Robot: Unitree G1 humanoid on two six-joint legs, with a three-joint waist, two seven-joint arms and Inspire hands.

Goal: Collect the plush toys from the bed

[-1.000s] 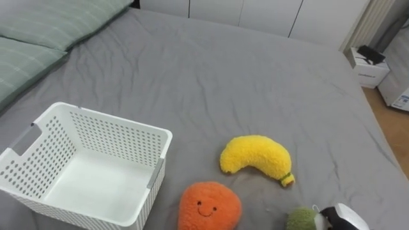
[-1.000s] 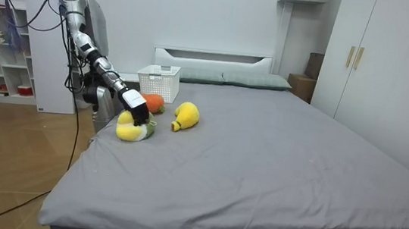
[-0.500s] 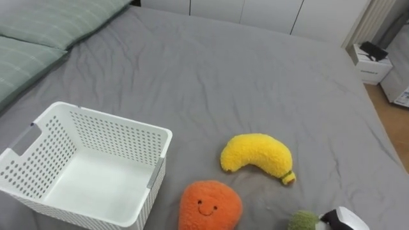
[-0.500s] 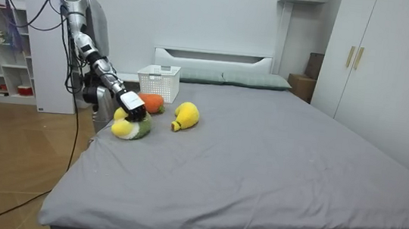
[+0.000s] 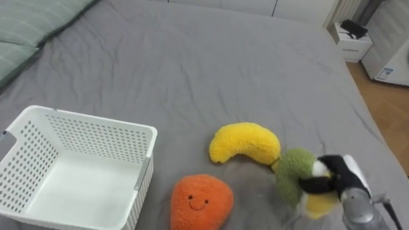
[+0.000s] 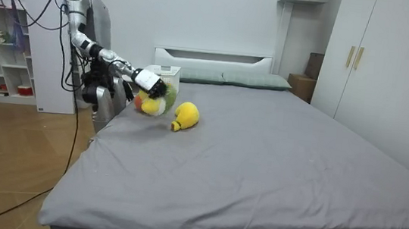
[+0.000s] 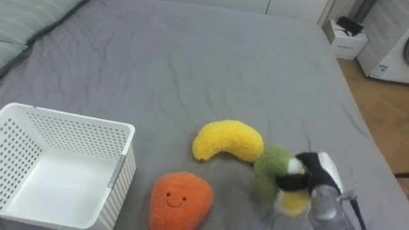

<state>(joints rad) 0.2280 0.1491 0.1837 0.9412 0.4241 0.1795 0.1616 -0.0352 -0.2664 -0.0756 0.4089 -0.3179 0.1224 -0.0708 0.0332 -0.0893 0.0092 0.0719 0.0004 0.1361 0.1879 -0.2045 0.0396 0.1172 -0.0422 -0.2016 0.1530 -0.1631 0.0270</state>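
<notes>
Right robot hand [image 5: 342, 177] is clenched around a green and yellow plush toy [image 5: 295, 174], fingers wrapped over its top. A second ago that toy lay at the near edge of the bed [image 5: 192, 57] with the hand on it. Now it is lifted clear of the cover and carried up and inward, hanging just beside the tip of the yellow banana toy [image 5: 246, 142].

Room view agrees: the arm has risen from low at the bed edge to roughly level, with the toy out over the bed toward the white basket [image 5: 96, 137].

The dark shape low by the body in the room view is likely the left robot hand [image 6: 122, 90]; cannot tell its state.

Banana toy and orange smiley toy [image 5: 200, 201] have not moved and lie loose on the bed, close together, with the orange one nearest the basket's right wall. The basket holds nothing visible. Green pillow [image 5: 16, 54] sits at far left.

Judgement: pick of the first toy is done and transport is underway. Next the hand must cross over the other two toys and let go above the basket. Grip looks top-heavy, so the toy could slip.
</notes>
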